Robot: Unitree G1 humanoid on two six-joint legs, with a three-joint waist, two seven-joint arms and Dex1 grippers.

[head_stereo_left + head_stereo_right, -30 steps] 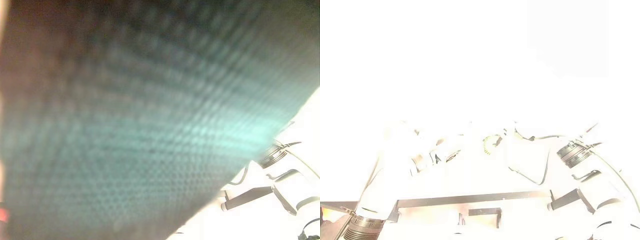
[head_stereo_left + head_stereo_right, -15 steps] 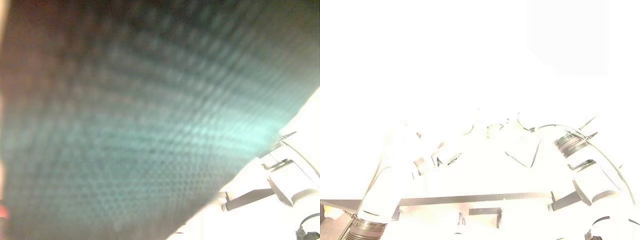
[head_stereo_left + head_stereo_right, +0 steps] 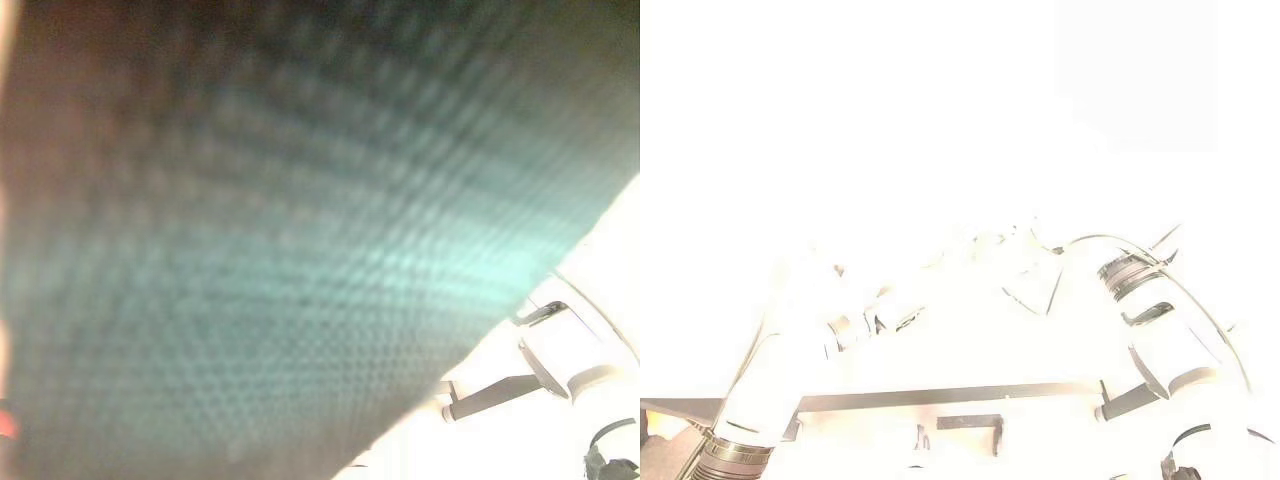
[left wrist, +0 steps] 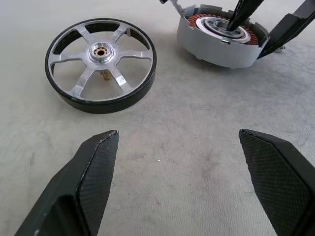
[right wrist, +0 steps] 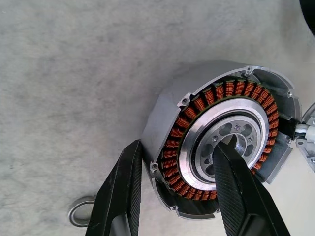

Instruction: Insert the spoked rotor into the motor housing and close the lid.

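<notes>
right arm point(image 3: 1160, 345) advanced; its jaws straddle the motor housing point(image 5: 216, 147) wall.

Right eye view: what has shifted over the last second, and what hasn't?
The right arm's wrist has slid up and a little leftward in the picture, its cable arching higher; the green coiled lead seen earlier near the centre is washed out now. The left arm and the grey table edge stayed put. No grasp or release is visible in the washed-out eye views.

small metal ring point(image 5: 81, 218) lying flat on the grey mat point(image 5: 74, 73); dark teal mesh surface point(image 3: 280, 240) blocks left eye view
</notes>
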